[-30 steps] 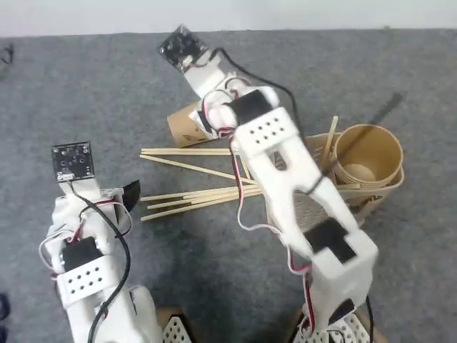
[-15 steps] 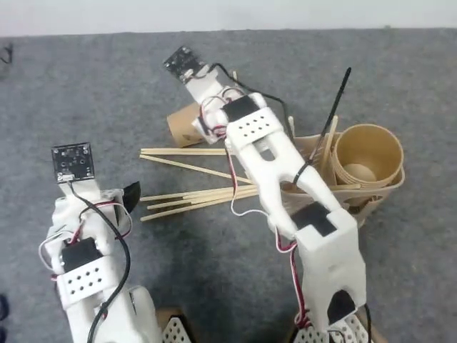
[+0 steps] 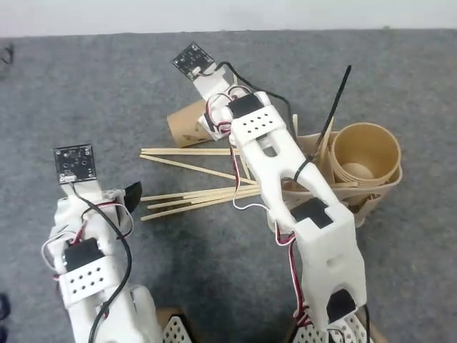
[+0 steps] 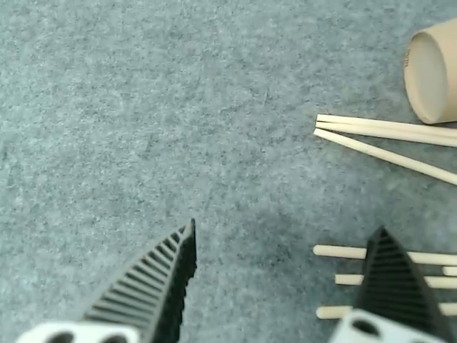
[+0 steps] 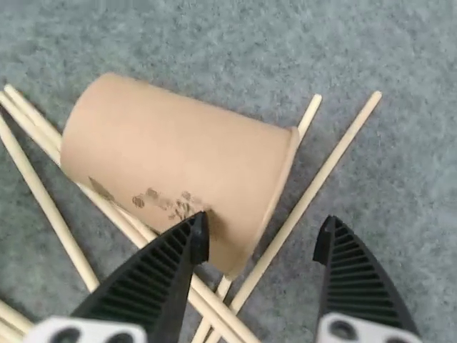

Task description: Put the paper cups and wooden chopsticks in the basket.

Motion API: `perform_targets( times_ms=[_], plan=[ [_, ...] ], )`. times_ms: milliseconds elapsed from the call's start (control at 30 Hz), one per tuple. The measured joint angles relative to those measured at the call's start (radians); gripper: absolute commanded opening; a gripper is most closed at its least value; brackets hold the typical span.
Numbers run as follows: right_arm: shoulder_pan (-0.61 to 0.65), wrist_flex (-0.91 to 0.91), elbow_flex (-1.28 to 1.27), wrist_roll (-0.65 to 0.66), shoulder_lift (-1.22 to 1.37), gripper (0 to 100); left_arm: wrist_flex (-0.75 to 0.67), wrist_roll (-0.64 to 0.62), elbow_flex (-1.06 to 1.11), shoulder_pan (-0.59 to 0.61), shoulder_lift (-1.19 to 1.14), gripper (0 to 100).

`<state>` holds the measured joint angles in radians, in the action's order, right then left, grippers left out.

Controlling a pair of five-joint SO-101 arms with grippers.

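On the grey table the basket at right holds a paper cup; another cup lies sideways at far centre, loose chopsticks nearer. The right claw is part open over that cup, the left claw wide beside the chopstick ends.

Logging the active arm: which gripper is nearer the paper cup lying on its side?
Right. The right gripper is over the cup, at its rim; the left gripper is off by the chopsticks.

Robotics lab; grey felt tabletop
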<state>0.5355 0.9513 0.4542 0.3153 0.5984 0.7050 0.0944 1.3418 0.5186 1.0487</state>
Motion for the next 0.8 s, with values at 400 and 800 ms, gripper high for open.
perform_targets(
  times_ms=[400, 800],
  plan=[
    [0.064, -0.005, 0.017, 0.078, 0.026, 1.8, 0.0, 0.0, 0.0, 0.0, 0.0, 35],
    [0.068, -0.005, 0.017, 0.089, 0.026, 0.8, 0.0, 0.0, 0.0, 0.0, 0.0, 35]
  ],
)
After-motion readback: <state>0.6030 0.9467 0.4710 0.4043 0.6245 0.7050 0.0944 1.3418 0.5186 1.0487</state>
